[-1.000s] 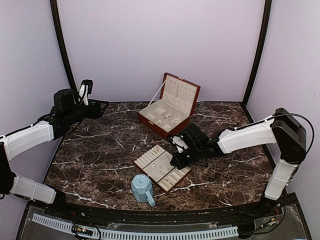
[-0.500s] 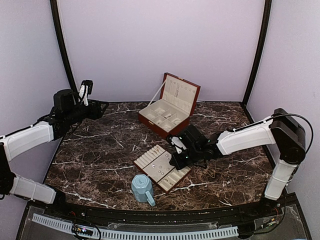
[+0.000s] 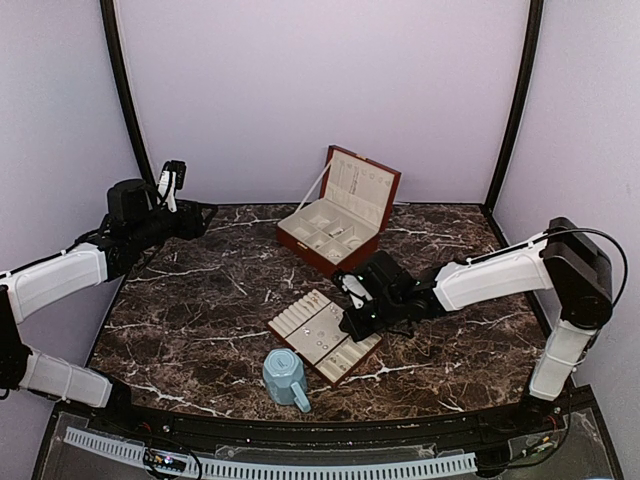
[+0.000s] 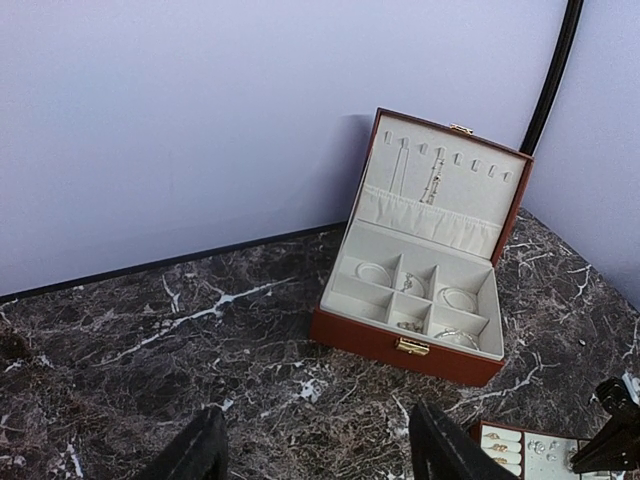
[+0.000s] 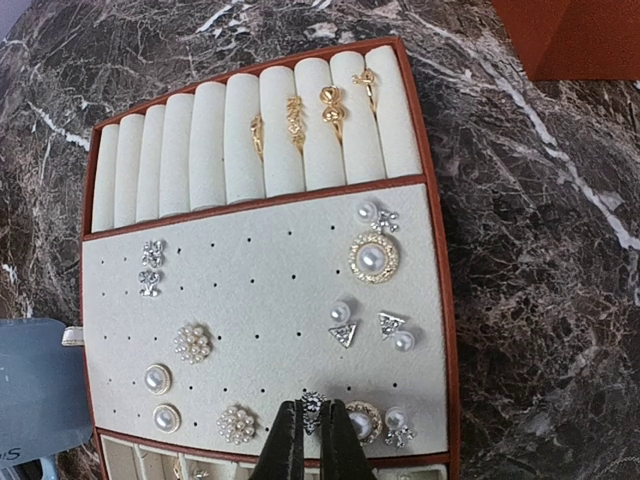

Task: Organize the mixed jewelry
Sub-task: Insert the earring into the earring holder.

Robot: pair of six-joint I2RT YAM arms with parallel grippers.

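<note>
Right gripper [image 5: 312, 408] is down on the brown tray [image 5: 270, 300], at the edge of the tray's stud pad farthest from its ring rolls. The fingertips [image 5: 290, 425] are pressed together. A silvery stud [image 5: 313, 402] sits right at the tips and looks pinched, though the fingers hide the actual contact.

Most of the mixed jewelry [image 5: 373, 258] is on the tray:
- gold rings [image 5: 328, 105] slotted in the ring rolls
- pearl studs [image 5: 157, 378] and a pearl cluster [image 5: 192, 342] on the pad
- two triangle studs [image 5: 343, 335] mid-pad
- small bow studs [image 5: 150, 268] on the pad's mug side

The light-blue mug [image 3: 285, 377] stands just beside the tray's near corner and looks to be touching it.

The open jewelry box [image 4: 420, 290] sits behind the tray, apart from it, with its lid upright. More pieces are inside: thin hoops [image 4: 460, 298] lie in its compartments and chains [image 4: 432, 180] hang on the lid lining.

Left gripper [image 4: 315, 452] is well away from the tray, up over the far-left part of the marble tabletop [image 3: 200, 300]. Its fingers are spread wide with nothing between them, and it faces the box.

From above, the right gripper [image 3: 352, 318] is at the tray's [image 3: 300, 320] right side.
</note>
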